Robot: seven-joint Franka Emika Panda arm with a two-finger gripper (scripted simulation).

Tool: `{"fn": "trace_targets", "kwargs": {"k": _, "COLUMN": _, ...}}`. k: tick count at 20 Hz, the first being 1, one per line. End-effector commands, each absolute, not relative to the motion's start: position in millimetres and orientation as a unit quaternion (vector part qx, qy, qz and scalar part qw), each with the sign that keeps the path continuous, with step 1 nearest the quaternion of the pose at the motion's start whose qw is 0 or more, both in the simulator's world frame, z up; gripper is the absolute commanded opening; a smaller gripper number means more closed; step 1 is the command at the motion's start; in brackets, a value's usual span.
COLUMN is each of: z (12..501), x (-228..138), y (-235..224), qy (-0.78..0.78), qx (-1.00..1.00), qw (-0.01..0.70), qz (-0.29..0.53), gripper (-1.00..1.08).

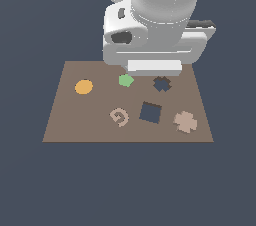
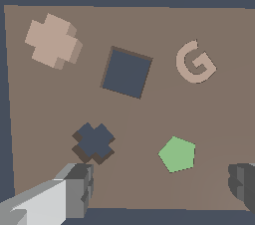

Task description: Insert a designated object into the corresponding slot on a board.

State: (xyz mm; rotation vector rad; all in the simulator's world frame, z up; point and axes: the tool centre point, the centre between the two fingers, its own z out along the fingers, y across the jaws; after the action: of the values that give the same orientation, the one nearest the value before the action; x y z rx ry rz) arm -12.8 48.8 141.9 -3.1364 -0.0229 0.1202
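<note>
The beige cross piece [image 1: 185, 121] lies flat on the brown board [image 1: 70, 125] near its front corner on the exterior view's right. It also shows in the wrist view [image 2: 53, 41]. The dark cross-shaped slot [image 1: 161, 84] is further back on the board, and shows in the wrist view [image 2: 93, 142]. My gripper [image 1: 151, 68] hangs above the board's far edge, behind the slot. In the wrist view the gripper [image 2: 159, 189] is open and empty, one finger [image 2: 74, 189] next to the slot. It is well apart from the cross piece.
A larger dark square hole [image 1: 150, 112] lies between the slot and the cross piece. A tan G piece [image 1: 119, 117], a green pentagon [image 1: 125, 80] and an orange disc [image 1: 83, 87] also lie on the board. Dark floor surrounds the board.
</note>
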Motion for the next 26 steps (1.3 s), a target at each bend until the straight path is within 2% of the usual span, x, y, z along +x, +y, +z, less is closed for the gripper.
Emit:
{"fn": "trace_targets", "kwargs": {"k": 1, "z": 136.4, "x": -8.9, "y": 57.1, "qy": 0.004, "qx": -0.999, "qw": 0.001, "qz": 0.036, "gripper": 1.00}}
{"fn": "trace_targets", "kwargs": {"k": 17, "z": 79.3, "x": 50.2, "y": 134.6, "qy": 0.126, "qx": -0.992, "qw": 0.001, "qz": 0.013, "gripper": 1.00}}
{"fn": "trace_targets", "kwargs": {"k": 26, "z": 57.5, "x": 81.9, "y": 159.8, "qy": 0.176, "qx": -0.984, "qw": 0.000, "qz": 0.003, "gripper": 1.00}}
